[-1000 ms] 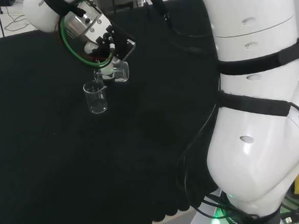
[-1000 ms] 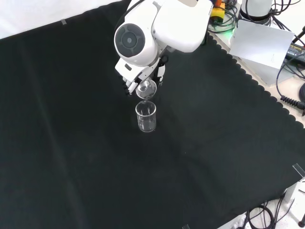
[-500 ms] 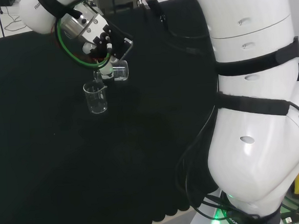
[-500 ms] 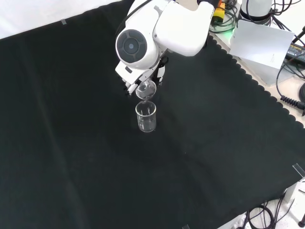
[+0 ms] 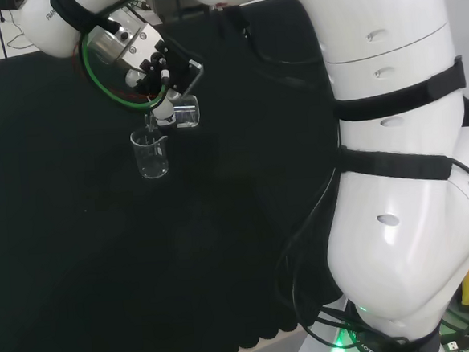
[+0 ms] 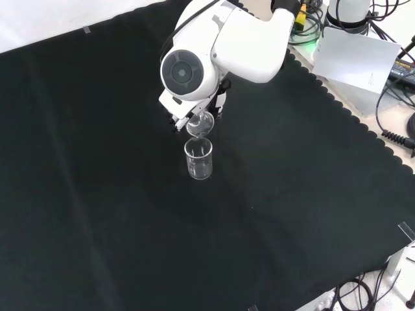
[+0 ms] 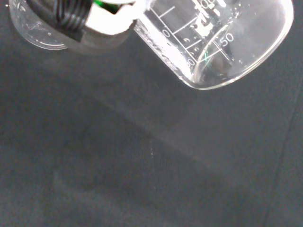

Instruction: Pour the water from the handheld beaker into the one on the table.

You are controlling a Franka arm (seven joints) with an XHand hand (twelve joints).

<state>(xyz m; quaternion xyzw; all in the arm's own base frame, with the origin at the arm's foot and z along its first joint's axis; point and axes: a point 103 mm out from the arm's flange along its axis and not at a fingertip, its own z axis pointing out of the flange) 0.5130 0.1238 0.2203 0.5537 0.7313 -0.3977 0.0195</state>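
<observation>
A clear glass beaker (image 5: 151, 154) (image 6: 198, 158) stands upright on the black cloth. The hand (image 5: 161, 71) is curled round a second, smaller clear beaker (image 5: 184, 113) (image 6: 200, 123) and holds it tipped on its side, its mouth over the standing beaker's rim. In the wrist view the held beaker (image 7: 213, 42) is close and large, with printed graduation marks on its wall, and a black and white finger (image 7: 90, 21) lies beside it, with part of the standing beaker's rim (image 7: 33, 38) behind the finger. I cannot make out water in either vessel.
The arm's big white links (image 5: 395, 173) stand at the head view's right, and a white link with a round grey cap (image 6: 188, 72) stands before the hand in the front view. The cloth's scalloped edge (image 6: 343, 107) runs at the front view's right, with cables and a white box beyond.
The hand and held beaker have drifted slightly left in the head view, and the beaker has tipped a little further. The standing beaker has not moved.
</observation>
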